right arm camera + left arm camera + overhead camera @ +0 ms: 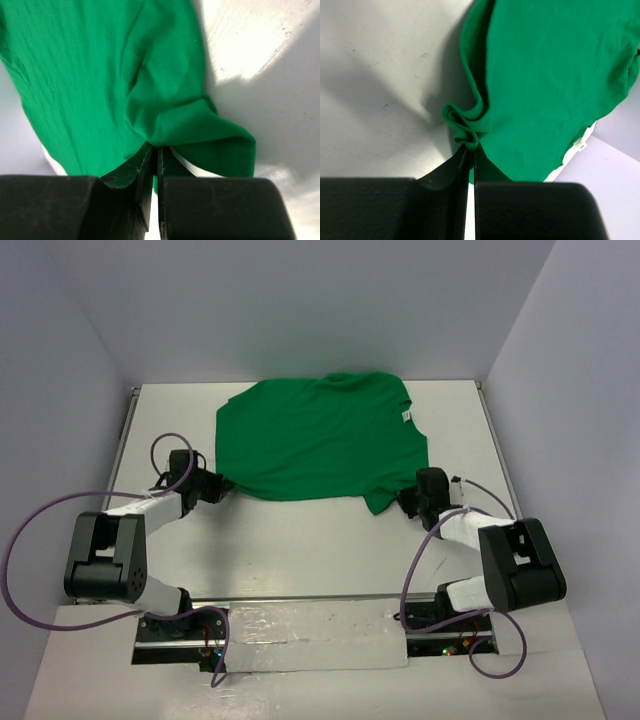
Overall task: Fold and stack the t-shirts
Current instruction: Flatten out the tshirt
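- Looking down from above, the green t-shirt (320,440) lies spread out on the white table (300,560). It sits in the far half, roughly midway between the side walls.
- Over on the near left, the left gripper (220,485) is right at the shirt's near-left corner, touching the cloth.
- The left wrist view gives the close-up: the jaws are pressed together with only a thin slit between them. A rolled, bunched bit of hem (465,127) is nipped at the very tips.
- From that pinch the fabric fans out and away. Its edge curls up in a soft ridge beside the bare tabletop, and the rest lies flat.
- On the other side, the right gripper (408,502) is at the near-right corner. There a flap of green juts toward the near edge, past the rest of the hemline.
- The right wrist view shows the same on this side: jaws clamped narrow, cloth caught between the tips. A puffed fold (200,130) rises just beyond the fingers, and a stitched edge trails off to one side.
- So both grippers are closed on the shirt, one at each near corner, with the garment stretched between them.
- A small white label (407,415) pokes out at the shirt's right edge, up toward the far corner.
- Both arms are low and stretched forward, well apart from each other.
- Purple cables (40,530) loop out from the arms toward the near edge of the table.
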